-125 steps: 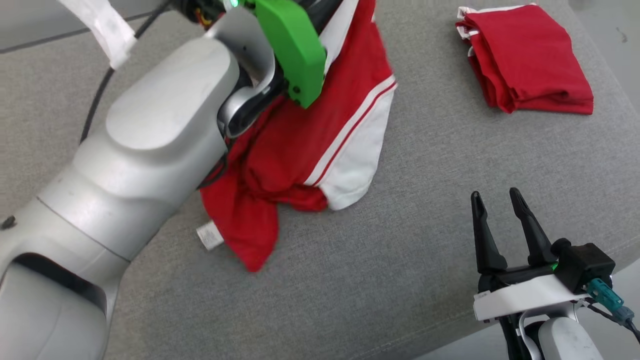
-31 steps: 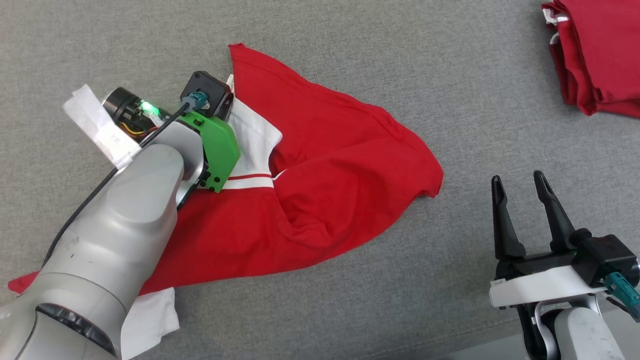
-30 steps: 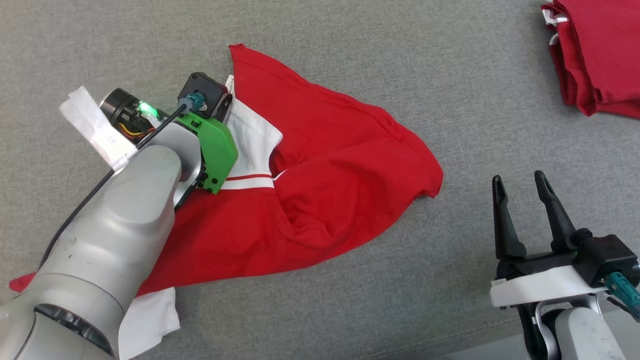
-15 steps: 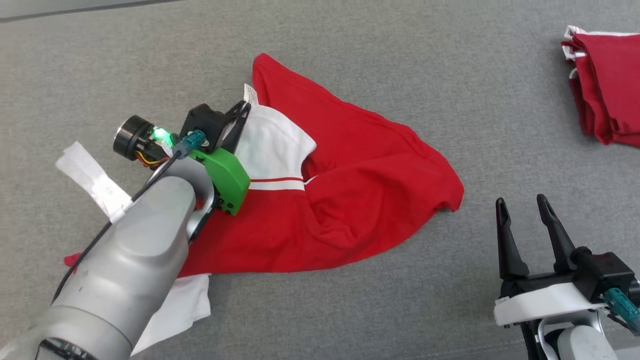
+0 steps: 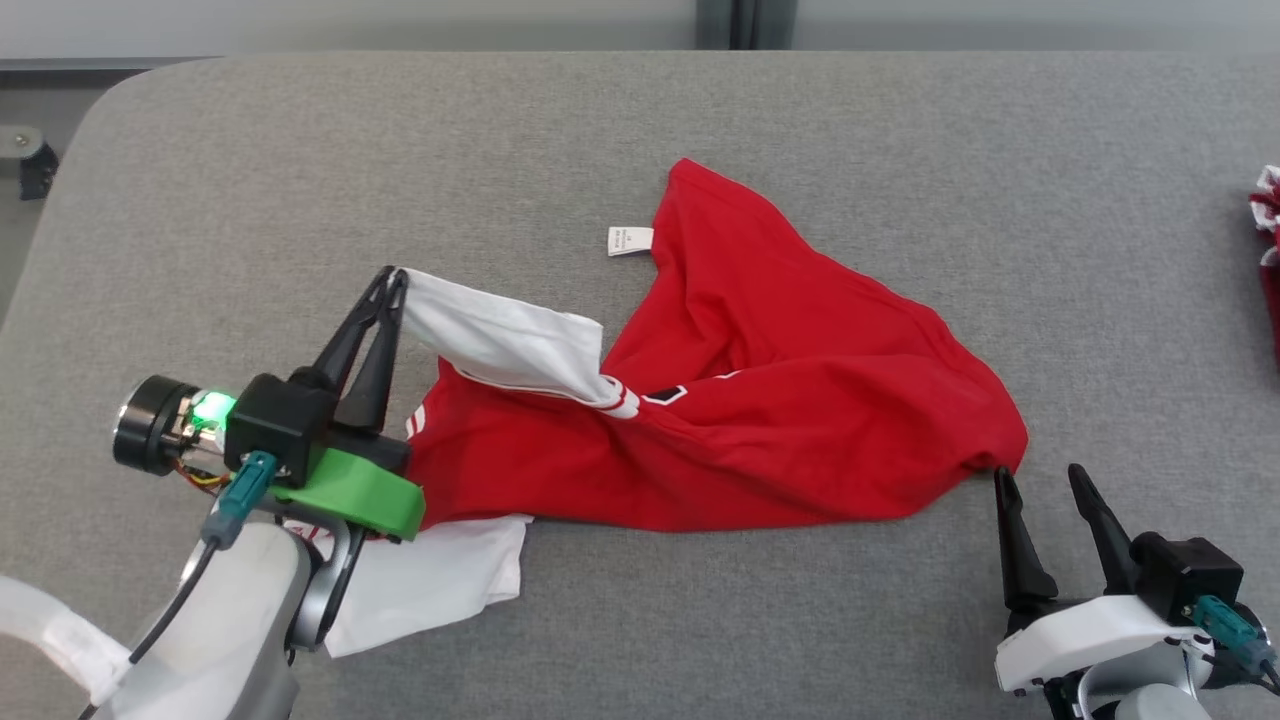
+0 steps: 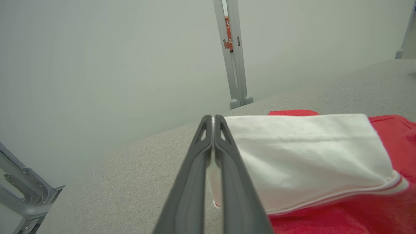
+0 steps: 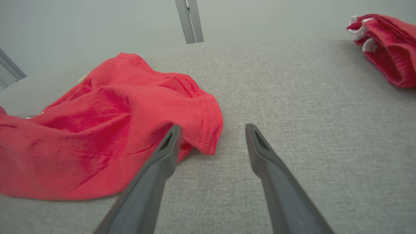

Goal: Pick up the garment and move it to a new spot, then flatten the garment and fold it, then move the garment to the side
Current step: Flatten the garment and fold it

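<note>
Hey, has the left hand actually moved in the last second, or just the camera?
Yes. The left hand, shut on the white sleeve, has drawn leftward, farther from the folded red stack at the right edge; the camera shifted too.

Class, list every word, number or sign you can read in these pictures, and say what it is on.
Care label on the red and white shirt: print too small to read.
Red sign on the grey post: white characters, too blurred to read.
No text reads clearly.
</note>
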Robot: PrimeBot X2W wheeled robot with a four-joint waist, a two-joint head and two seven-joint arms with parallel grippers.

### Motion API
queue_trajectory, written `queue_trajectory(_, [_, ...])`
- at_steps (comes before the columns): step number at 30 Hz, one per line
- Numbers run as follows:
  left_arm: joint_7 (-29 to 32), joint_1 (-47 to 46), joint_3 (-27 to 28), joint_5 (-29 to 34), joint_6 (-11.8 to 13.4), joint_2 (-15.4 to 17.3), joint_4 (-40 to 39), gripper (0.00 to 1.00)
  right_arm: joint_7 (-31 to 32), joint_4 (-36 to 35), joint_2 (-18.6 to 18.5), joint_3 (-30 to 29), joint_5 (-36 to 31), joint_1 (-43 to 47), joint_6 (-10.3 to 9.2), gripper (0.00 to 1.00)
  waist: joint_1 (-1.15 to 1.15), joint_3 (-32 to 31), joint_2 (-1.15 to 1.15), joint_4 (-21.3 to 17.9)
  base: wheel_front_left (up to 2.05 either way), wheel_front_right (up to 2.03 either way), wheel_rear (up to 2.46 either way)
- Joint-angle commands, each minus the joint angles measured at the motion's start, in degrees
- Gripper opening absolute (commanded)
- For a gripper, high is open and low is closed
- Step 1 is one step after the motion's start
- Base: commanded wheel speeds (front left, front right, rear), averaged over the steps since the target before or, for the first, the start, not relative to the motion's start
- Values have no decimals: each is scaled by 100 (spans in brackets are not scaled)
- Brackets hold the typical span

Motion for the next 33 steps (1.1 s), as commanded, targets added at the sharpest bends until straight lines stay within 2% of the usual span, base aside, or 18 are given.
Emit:
queue_trajectory(1, [1,179,157,53,43,82,-123,0,0,168,-39,-63,107,-122,-7,100,0,-195,0,295,0,0,0])
queue_trajectory(7, [2,471,684,284,32,169,-500,0,0,1046,-202,-123,131,-602,-6,100,0,-122,0,457,0,0,0])
queue_trajectory(13, [0,495,967,458,-105,114,-619,0,0,1516,-281,259,575,-1062,-7,100,0,-49,0,560,0,0,0])
queue_trajectory(16, [0,477,1068,558,-172,62,-639,0,0,1468,-272,265,836,-1108,-7,100,0,-42,0,608,0,0,0])
queue_trajectory(21, [0,514,1198,680,-248,-49,-617,0,0,954,-181,77,1202,-705,-7,100,0,-84,0,666,0,0,0])
queue_trajectory(26, [0,638,1357,748,-305,-143,-615,0,0,424,-297,614,1761,-205,-6,100,0,-103,0,624,0,0,0])
queue_trajectory(29, [0,693,1443,799,-353,-201,-622,0,0,427,-433,777,1946,-273,-5,100,0,-87,0,594,0,0,0])
queue_trajectory(33, [0,699,1503,882,-443,-273,-616,0,1,887,-520,1002,2333,-645,-4,100,0,-38,0,606,0,0,0])
